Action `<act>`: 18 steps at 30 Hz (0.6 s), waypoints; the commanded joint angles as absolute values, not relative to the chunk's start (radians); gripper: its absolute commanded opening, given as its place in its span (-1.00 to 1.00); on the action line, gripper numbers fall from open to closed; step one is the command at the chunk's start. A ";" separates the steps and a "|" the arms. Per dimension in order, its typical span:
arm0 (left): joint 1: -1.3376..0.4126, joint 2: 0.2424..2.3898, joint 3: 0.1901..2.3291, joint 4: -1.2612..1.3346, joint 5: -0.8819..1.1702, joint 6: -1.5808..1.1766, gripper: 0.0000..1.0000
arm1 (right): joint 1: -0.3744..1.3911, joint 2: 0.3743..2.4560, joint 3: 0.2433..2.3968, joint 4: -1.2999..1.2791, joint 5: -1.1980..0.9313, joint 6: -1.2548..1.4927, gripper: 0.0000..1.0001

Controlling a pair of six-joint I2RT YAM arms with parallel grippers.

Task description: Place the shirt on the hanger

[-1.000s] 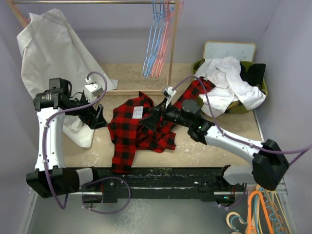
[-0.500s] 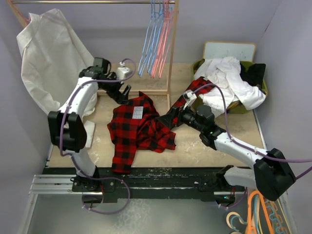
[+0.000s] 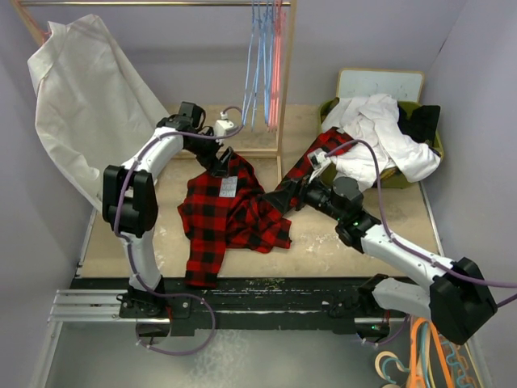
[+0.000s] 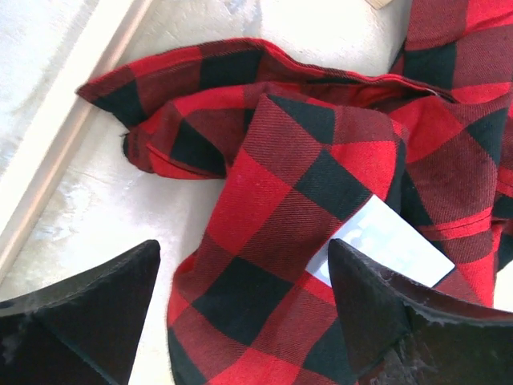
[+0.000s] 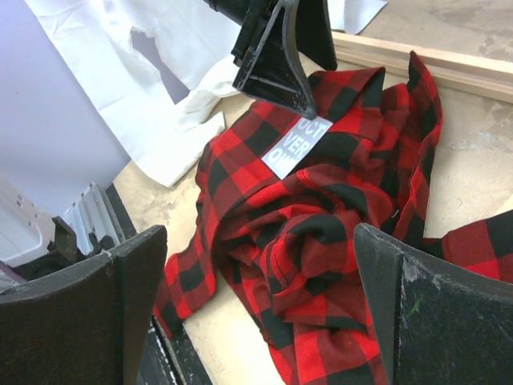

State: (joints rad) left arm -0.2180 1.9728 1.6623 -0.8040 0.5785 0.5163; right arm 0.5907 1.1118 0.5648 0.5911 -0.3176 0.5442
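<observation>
Shirt (image 3: pixel 234 214) lies unmoved; left pincer (image 3: pixel 224 159), agape and empty, has swung down to its collar (image 4: pixel 264 72), perhaps touching.

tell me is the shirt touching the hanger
Apart. The top view shows the hanger hanging from the rail at the back, while the shirt lies crumpled on the table, with a clear gap between them.
</observation>
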 commanded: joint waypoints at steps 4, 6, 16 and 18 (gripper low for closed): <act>-0.216 1.806 1.592 -0.868 0.705 0.556 -1.00 | 0.594 1.150 0.559 0.671 -0.406 0.547 1.00; -0.215 1.690 1.480 -0.884 0.689 0.590 -1.00 | 0.594 1.169 0.566 0.671 -0.411 0.527 1.00; -0.214 1.093 1.124 -1.017 0.401 0.969 -1.00 | 0.595 1.416 0.695 0.672 -0.326 0.389 1.00; -0.215 1.046 1.114 -1.053 0.356 0.998 -1.00 | 0.595 1.472 0.731 0.693 -0.310 0.365 1.00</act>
